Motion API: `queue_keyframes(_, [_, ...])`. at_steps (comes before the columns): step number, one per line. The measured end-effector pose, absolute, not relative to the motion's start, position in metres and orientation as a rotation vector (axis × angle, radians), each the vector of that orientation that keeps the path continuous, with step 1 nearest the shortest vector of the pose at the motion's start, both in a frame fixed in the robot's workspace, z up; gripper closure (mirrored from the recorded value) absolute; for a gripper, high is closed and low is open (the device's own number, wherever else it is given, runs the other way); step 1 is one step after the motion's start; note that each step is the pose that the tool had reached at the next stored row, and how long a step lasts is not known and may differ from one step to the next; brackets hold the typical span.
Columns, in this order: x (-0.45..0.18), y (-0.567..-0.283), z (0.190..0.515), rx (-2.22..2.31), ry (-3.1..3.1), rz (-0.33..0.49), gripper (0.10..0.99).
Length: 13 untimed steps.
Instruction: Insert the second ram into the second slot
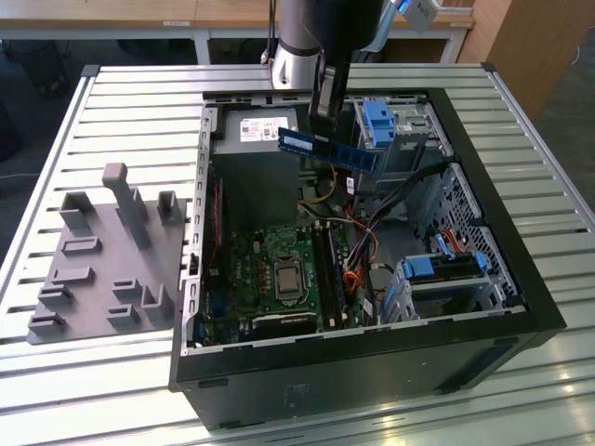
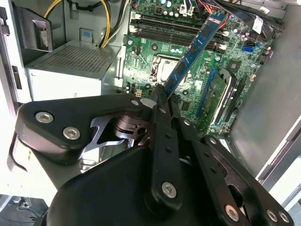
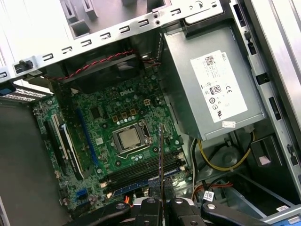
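The gripper [image 2: 162, 96] is closed on the second ram [image 2: 193, 52], the blue stick being pinched across its flat faces. This grip is judged to leave the long contact edge free for a slot. In the first wrist view the stick [image 3: 161, 155] is seen edge-on between the fingers, rising as a thin line over the board. It is carried in the air, well apart from the motherboard [image 3: 99, 122], and nothing is touched by it.

Below it lie the long black memory slots [image 3: 141, 172], just beside the processor socket [image 3: 129, 139]; the stick has not yet been seated in any of them. The power supply [image 3: 211, 89] is mounted beside the board.

In the exterior view the stick [image 1: 325, 147] is held high within the open computer case [image 1: 521, 279]. A grey fixture tray [image 1: 102, 260] rests on the slatted table [image 1: 139, 102] towards the exterior view's left.
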<state>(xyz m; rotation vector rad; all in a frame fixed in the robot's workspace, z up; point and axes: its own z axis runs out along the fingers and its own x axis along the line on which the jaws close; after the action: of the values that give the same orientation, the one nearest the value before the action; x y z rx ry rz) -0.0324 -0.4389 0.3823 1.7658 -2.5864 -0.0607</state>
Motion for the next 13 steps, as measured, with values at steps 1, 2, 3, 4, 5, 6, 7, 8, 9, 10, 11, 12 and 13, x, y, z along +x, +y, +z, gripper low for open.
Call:
queue_keyframes(1, [-0.0324,-0.4390,0.3823,1.762,-2.589,-0.061,0.949])
queue_keyframes(2, [-0.0325,-0.4391,0.3823,1.759,-2.591,-0.061,0.949])
queue_keyframes(3, [-0.0325,-0.4393,0.3823,1.755,-2.593,-0.061,0.949])
queue_keyframes(4, [-0.0325,-0.4394,0.3823,1.752,-2.596,-0.061,0.949])
queue_keyframes(5, [-0.0324,-0.4395,0.3823,1.750,-2.597,-0.061,0.949])
queue_keyframes(6, [-0.0324,-0.4396,0.3823,1.748,-2.598,-0.061,0.949])
queue_keyframes(7, [-0.0324,-0.4397,0.3822,1.747,-2.600,-0.061,0.949])
queue_keyframes(8, [-0.0324,-0.4398,0.3823,1.745,-2.601,-0.061,0.949])
queue_keyframes(9, [-0.0324,-0.4398,0.3823,1.743,-2.602,-0.060,0.949])
queue_keyframes(10, [-0.0324,-0.4399,0.3823,1.741,-2.603,-0.061,0.949])
queue_keyframes(11, [-0.0324,-0.4400,0.3823,1.739,-2.605,-0.061,0.949])
queue_keyframes(12, [-0.0324,-0.4401,0.3823,1.737,-2.606,-0.061,0.949])
queue_keyframes(13, [-0.0324,-0.4401,0.3822,1.735,-2.607,-0.061,0.949])
